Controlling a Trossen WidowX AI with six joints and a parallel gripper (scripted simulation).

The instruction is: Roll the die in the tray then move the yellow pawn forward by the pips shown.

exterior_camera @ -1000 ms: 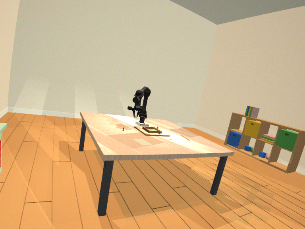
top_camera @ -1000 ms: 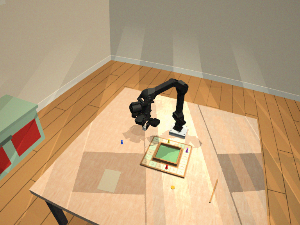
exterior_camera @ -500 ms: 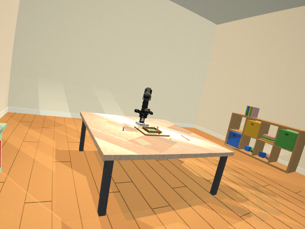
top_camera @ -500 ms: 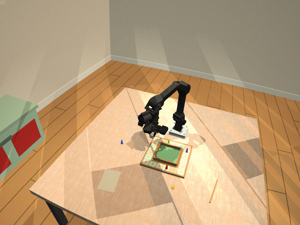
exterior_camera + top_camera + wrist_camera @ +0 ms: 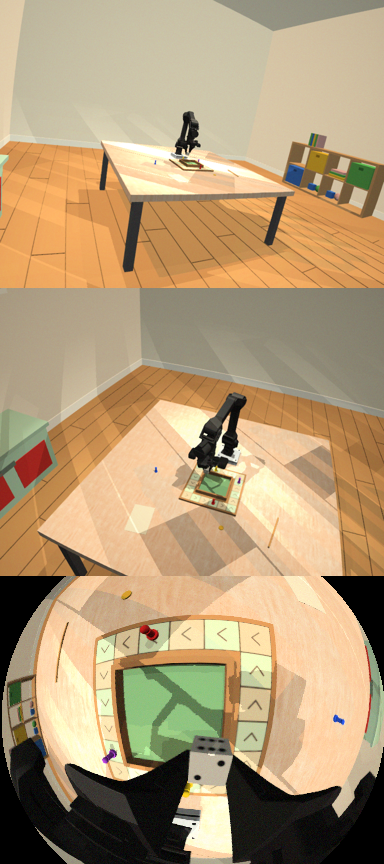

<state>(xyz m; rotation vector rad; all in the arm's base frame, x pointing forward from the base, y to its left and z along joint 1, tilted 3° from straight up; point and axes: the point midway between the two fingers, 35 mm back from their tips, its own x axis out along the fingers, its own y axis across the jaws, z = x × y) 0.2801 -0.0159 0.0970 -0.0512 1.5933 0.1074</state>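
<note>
My gripper (image 5: 210,758) (image 5: 206,470) is shut on the white die (image 5: 209,762) (image 5: 205,471) and holds it up above the board, near the back left part of the tray's wall. In the wrist view one die face shows six pips and another shows two. The green-floored tray (image 5: 215,486) (image 5: 175,711) has a brown wall and sits in the middle of the board (image 5: 194,497) (image 5: 256,705). The yellow pawn (image 5: 216,468) (image 5: 187,790) stands on the board's back row; in the wrist view it is partly hidden by a finger.
A red pawn (image 5: 213,501) (image 5: 149,632) stands on the front row and a purple pawn (image 5: 239,480) (image 5: 109,756) on the right side. A blue pawn (image 5: 156,469) (image 5: 339,720) stands off the board. A paper sheet (image 5: 140,518), a gold disc (image 5: 221,527) and a thin stick (image 5: 273,532) lie on the table.
</note>
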